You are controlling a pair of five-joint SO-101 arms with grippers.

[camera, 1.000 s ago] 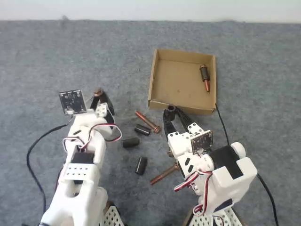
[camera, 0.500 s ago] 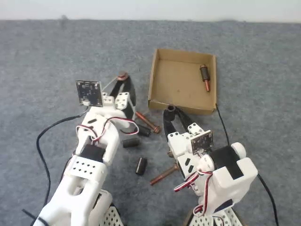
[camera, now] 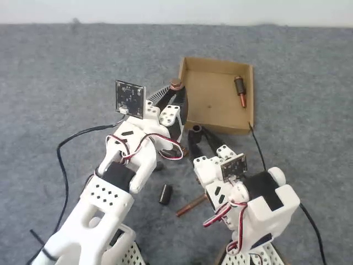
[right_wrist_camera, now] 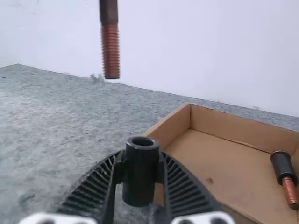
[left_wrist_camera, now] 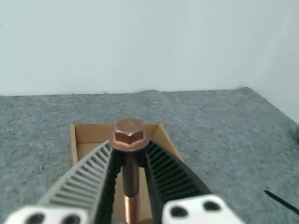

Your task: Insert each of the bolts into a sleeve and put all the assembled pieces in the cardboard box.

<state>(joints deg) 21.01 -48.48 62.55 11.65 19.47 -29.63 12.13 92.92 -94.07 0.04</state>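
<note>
While the left gripper [left_wrist_camera: 130, 151] clamps a bolt [left_wrist_camera: 129, 134] upright beside the cardboard box [camera: 217, 61], the right gripper [right_wrist_camera: 140, 164] grips a sleeve [right_wrist_camera: 140, 179]. One assembled piece [camera: 240, 91] lies inside.

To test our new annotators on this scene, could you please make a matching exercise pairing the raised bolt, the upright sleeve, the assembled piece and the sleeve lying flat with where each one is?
Things:
1. raised bolt
2. upright sleeve
3. assembled piece
4. lying sleeve

Places:
A. flat on the grey carpet
B. clamped in the right pincer
C. inside the cardboard box
D. clamped in the left pincer

Pairs: 1-D, 2-B, 3-C, 4-A.
</note>
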